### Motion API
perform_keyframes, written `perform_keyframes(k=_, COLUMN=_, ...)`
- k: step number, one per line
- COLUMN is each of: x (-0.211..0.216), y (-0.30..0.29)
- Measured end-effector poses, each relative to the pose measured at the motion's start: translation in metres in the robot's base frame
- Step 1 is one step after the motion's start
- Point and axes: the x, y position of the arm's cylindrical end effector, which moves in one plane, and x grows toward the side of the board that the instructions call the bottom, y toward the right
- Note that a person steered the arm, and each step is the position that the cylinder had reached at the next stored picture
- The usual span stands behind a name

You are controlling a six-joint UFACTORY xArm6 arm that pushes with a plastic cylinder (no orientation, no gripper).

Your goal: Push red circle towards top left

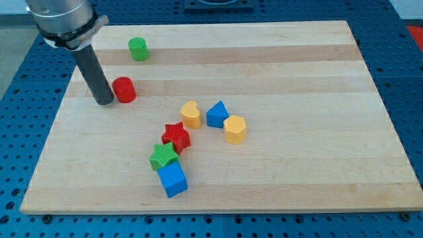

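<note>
The red circle (124,89) lies on the wooden board (297,178) in its left part. My tip (104,102) stands on the board just to the left of the red circle, close to it or touching its left side. A green circle (138,49) lies above and slightly to the right of the red circle, near the board's top edge.
A cluster lies in the middle: a yellow heart (191,114), a blue triangle-like block (217,114), a yellow hexagon (234,129), a red star (176,137), a green star (163,157) and a blue cube (172,179). The board's left edge is near my tip.
</note>
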Motion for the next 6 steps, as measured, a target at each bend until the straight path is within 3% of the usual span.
perform_keyframes(k=4, x=0.022, y=0.033)
perform_keyframes(k=6, x=0.014, y=0.044)
